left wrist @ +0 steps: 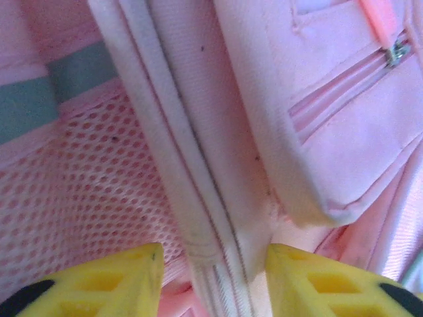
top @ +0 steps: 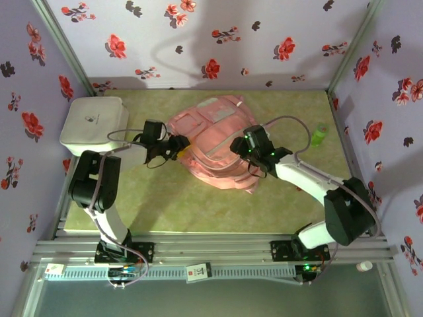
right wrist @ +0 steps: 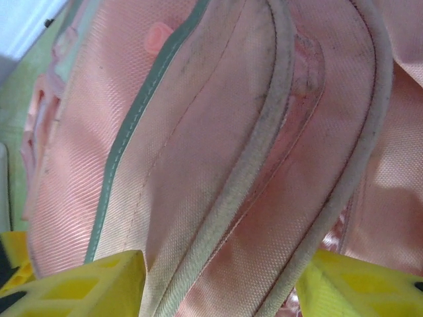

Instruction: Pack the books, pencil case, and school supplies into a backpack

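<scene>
The pink backpack (top: 210, 142) lies flat toward the back of the bench (top: 198, 211), with the left arm (top: 99, 178) and the right arm (top: 304, 175) reaching in from either side, I'd guess so one can steady it while the other works the opening. The right jaws are wide open over a thick fold of its piped edges, likely to lift that flap. The left jaws straddle the pale seam (left wrist: 198, 165) beside the mesh pocket (left wrist: 112, 191), but whether they're pinching it I cannot tell.
</scene>
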`<action>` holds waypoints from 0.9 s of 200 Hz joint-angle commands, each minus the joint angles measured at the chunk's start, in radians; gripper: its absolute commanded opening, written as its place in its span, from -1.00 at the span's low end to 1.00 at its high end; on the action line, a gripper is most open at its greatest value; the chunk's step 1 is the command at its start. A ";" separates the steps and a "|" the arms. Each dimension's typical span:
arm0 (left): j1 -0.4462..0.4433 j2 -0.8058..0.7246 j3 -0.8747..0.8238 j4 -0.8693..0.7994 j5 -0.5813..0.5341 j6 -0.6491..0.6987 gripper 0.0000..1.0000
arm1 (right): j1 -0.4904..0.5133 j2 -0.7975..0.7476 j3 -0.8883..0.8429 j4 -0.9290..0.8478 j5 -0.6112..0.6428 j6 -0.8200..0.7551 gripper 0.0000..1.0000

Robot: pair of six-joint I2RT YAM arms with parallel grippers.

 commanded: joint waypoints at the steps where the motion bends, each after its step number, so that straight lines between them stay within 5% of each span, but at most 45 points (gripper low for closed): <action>1: -0.002 0.031 0.027 0.097 0.041 -0.048 -0.24 | -0.022 0.056 0.069 0.069 -0.067 -0.069 0.20; 58: -0.010 0.057 0.029 0.163 0.048 -0.102 -0.75 | -0.068 0.230 0.257 0.063 -0.113 -0.239 0.17; 94: -0.033 0.061 0.013 0.258 0.049 -0.192 -0.86 | -0.084 0.322 0.393 -0.002 -0.103 -0.321 0.17; 134: -0.060 0.078 -0.003 0.397 0.045 -0.322 -0.95 | -0.084 0.221 0.365 -0.133 0.039 -0.322 0.38; 180: -0.091 0.053 0.006 0.379 -0.008 -0.349 -0.97 | -0.017 0.032 0.261 -0.316 0.191 -0.274 0.40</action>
